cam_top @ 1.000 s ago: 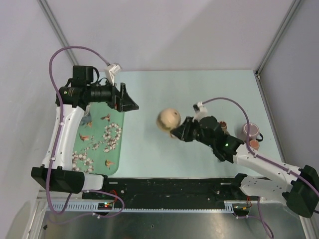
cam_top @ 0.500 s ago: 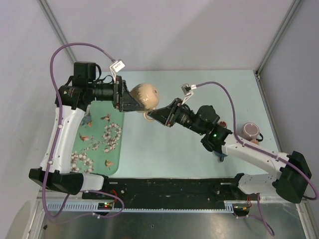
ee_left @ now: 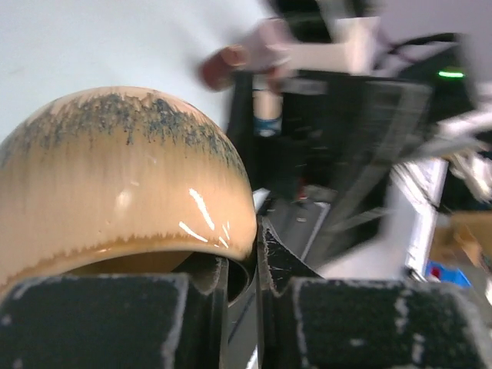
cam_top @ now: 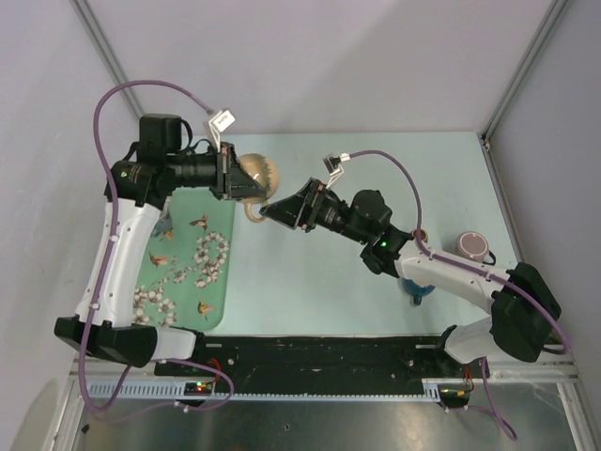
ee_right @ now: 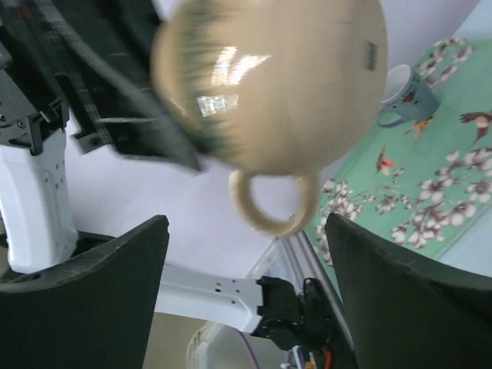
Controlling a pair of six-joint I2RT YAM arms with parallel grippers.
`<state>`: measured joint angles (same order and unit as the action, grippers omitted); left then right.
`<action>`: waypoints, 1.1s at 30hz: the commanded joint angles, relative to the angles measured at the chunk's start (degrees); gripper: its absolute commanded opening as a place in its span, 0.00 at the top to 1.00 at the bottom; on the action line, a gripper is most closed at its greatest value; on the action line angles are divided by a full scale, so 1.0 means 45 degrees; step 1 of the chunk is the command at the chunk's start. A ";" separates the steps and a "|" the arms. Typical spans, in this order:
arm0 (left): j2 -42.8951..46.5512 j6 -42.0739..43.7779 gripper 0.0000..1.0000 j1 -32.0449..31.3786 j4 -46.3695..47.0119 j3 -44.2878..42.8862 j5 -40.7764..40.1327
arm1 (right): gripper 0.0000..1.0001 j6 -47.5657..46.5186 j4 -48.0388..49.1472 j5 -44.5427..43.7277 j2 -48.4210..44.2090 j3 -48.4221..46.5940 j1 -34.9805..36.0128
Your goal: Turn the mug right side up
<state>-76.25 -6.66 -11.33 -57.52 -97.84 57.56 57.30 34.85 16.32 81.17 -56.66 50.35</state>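
Note:
The tan mug [cam_top: 261, 176] hangs in the air above the table's back left, its handle [cam_top: 254, 212] pointing toward the near side. My left gripper [cam_top: 246, 188] is shut on its rim. In the left wrist view the mug [ee_left: 115, 177] fills the left side, and my left gripper [ee_left: 242, 261] has one finger inside the rim and one outside. My right gripper [cam_top: 272, 211] is open just right of the handle. In the right wrist view the mug [ee_right: 269, 77] and its ring handle [ee_right: 273, 204] sit above the right gripper [ee_right: 246, 231], with the fingers apart and clear of the handle.
A green floral mat [cam_top: 188, 272] lies at the left, with a small grey-blue mug [ee_right: 401, 92] on it. A pinkish mug [cam_top: 474, 247] stands at the right edge. A dark blue mug [cam_top: 418, 291] shows under the right arm.
The right gripper carried the mug up and left to the left gripper. The left gripper shut on the rim, and the right gripper opened and let go of the handle.

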 commanded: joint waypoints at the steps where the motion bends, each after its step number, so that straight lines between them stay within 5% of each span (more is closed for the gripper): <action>1: 0.0012 0.0913 1.00 0.0283 0.0751 0.0938 -0.5597 | 0.05 -0.0143 -0.1670 -0.0290 -0.0270 -0.0543 -0.0535; 6: -0.1378 0.4282 1.00 0.0236 0.0751 0.2059 -1.2426 | 0.01 -0.1780 -0.6140 -0.2577 -0.1049 -0.0534 -0.0810; 9: -0.2609 0.5811 1.00 0.0507 0.0741 0.2678 -1.3959 | 0.01 -0.2848 -0.8638 -0.3822 -0.1509 -0.0533 -0.0853; 18: -0.6450 0.6615 1.00 0.2763 0.0716 0.1699 -1.3167 | 0.01 -0.4380 -1.3123 -0.6062 -0.2966 -0.0450 -0.1293; 25: -0.7837 0.7040 1.00 0.3014 0.0717 0.1641 -1.2301 | 0.01 -0.3783 -1.7621 -0.9838 -0.3985 -0.0201 -0.1718; 30: -0.8395 0.6747 1.00 0.3370 0.0712 0.1308 -1.1712 | 0.09 -0.3877 -1.8774 -1.0400 -0.4771 0.0748 -0.3001; 33: -0.8430 0.6803 0.84 0.3455 0.0711 0.1276 -1.1626 | 0.10 -0.3872 -1.8818 -0.9871 -0.5405 0.1431 -0.3937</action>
<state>-113.25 22.52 3.31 -57.41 -89.91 2.63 39.88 -44.84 -25.58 60.51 -53.21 36.73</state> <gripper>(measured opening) 0.125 0.905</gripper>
